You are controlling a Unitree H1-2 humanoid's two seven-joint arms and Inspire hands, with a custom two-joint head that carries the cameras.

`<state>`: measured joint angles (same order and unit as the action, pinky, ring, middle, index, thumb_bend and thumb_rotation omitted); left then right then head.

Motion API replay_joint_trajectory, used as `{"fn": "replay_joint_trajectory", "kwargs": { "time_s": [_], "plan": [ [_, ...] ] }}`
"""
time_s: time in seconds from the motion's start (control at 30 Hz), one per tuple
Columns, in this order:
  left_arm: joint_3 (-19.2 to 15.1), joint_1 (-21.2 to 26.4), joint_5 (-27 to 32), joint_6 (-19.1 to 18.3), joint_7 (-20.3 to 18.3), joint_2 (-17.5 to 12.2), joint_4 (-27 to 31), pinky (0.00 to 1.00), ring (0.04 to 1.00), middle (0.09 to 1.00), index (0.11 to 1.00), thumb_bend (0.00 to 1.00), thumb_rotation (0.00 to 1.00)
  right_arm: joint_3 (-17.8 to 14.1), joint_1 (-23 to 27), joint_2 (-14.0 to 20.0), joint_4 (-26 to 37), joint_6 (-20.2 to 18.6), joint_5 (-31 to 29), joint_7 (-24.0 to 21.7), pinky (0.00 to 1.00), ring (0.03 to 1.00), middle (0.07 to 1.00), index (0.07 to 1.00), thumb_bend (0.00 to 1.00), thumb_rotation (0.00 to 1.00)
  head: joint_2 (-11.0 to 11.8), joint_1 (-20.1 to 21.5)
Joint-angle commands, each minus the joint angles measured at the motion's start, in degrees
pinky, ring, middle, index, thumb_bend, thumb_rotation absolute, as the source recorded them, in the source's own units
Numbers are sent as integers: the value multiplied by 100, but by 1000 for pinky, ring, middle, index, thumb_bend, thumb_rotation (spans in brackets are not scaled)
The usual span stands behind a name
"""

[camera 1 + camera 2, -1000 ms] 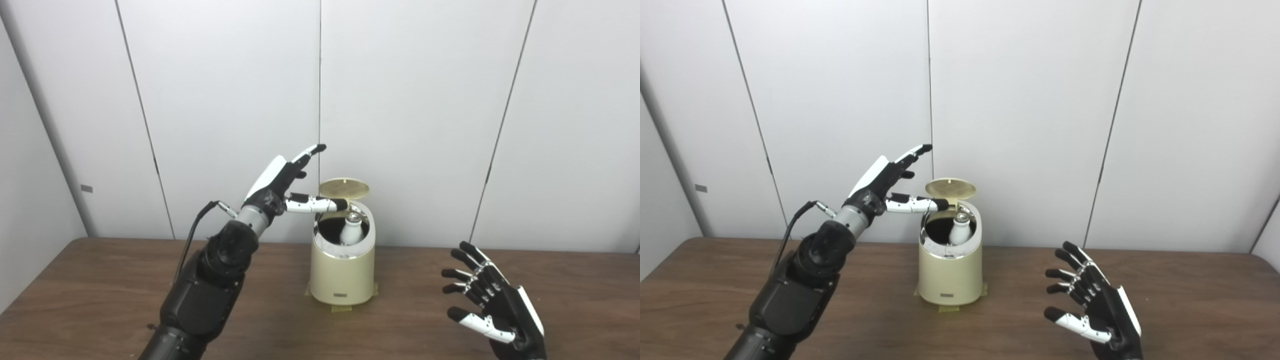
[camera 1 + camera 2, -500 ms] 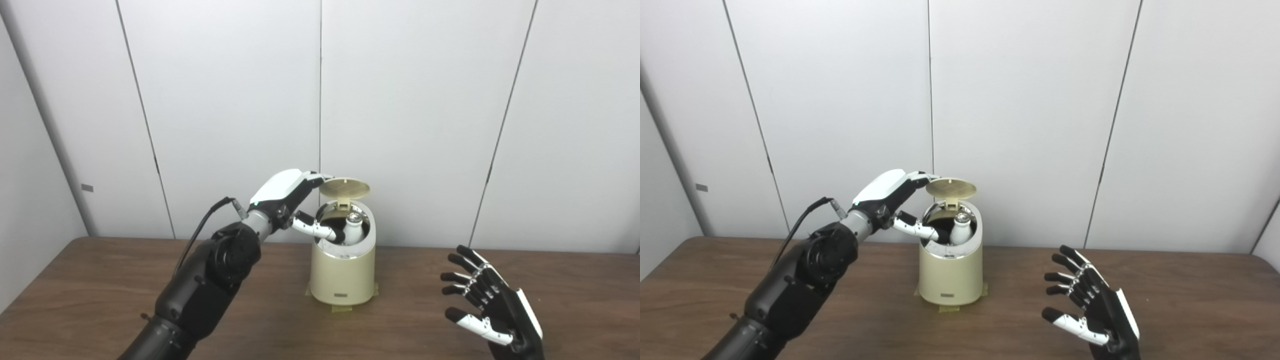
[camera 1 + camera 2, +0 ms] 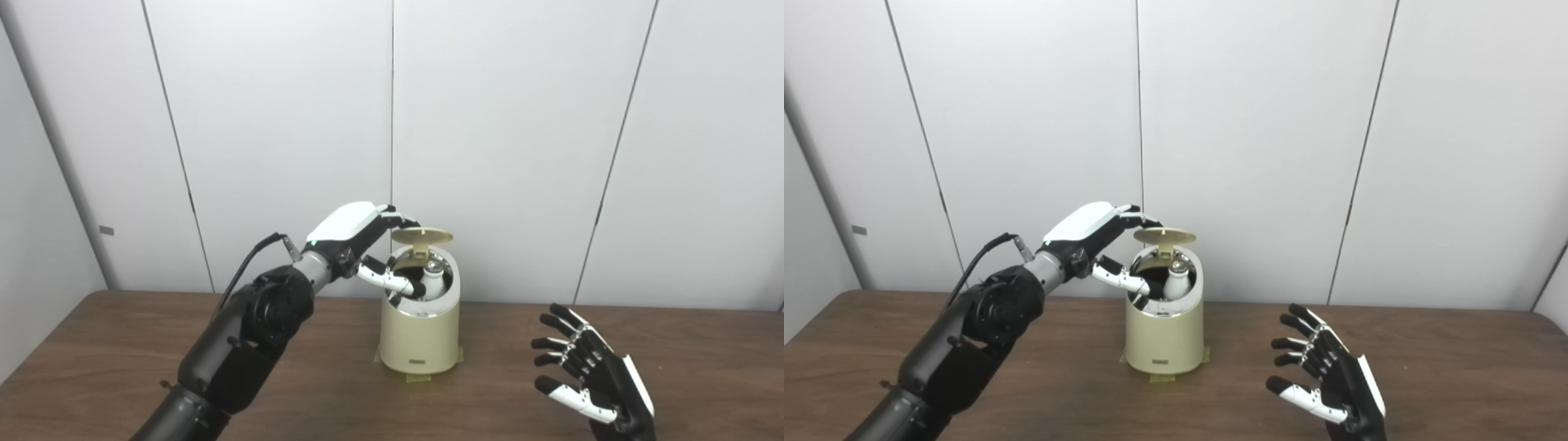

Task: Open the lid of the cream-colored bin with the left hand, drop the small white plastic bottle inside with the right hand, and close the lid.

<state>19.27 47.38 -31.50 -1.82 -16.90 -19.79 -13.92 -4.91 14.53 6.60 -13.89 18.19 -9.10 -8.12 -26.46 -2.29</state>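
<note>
Left eye view, cream bin [image 3: 419, 334], lid [image 3: 422, 234] half-lowered, white bottle [image 3: 432, 279] inside

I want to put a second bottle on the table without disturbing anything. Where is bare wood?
Bare table lies left of the left arm, and between the bin and the right hand. Far right is bare too. It is crowded over the bin, where the left hand meets the lid.

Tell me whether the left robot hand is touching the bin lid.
Touching. Left eye view: left robot hand fingertips rest on the lid edge, no gap visible.
</note>
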Motion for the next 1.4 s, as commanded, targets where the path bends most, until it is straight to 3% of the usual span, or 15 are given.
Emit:
{"fn": "replay_joint_trajectory", "kwargs": {
  "time_s": [0.0, 0.37, 0.43, 0.67, 0.83, 1.37],
  "plan": [
    [-57, 209, -15, 113, -31, -99, 332, 1000, 975, 835, 815, 1000, 442, 1, 98, -49, 126, 73, -2, 53, 541, 648, 799, 804, 858, 272, -10, -1],
    [18, 13, -207, 236, -411, -304, 800, 1000, 978, 837, 821, 983, 439, 15, 133, -113, 148, 100, 7, 87, 507, 624, 787, 799, 850, 241, -61, 77],
    [78, -24, -327, 304, -387, -331, 808, 1000, 976, 836, 816, 981, 415, 30, 119, -130, 235, 55, 62, 126, 504, 619, 785, 799, 845, 247, -74, 91],
    [183, -85, -670, 469, -349, -378, 780, 1000, 964, 828, 812, 1000, 483, 25, 111, -132, 255, -3, 87, 170, 521, 620, 786, 801, 855, 259, -126, 129],
    [314, -86, -1080, 537, -367, -436, 804, 1000, 956, 832, 812, 977, 384, 28, 94, -168, 405, -157, 56, 187, 514, 620, 786, 798, 866, 260, -156, 149],
    [409, -178, -1500, 839, -414, -437, 857, 1000, 956, 812, 807, 985, 391, 46, 65, -197, 568, -356, 123, 220, 513, 614, 788, 796, 882, 260, -243, 183]
  ]
}}
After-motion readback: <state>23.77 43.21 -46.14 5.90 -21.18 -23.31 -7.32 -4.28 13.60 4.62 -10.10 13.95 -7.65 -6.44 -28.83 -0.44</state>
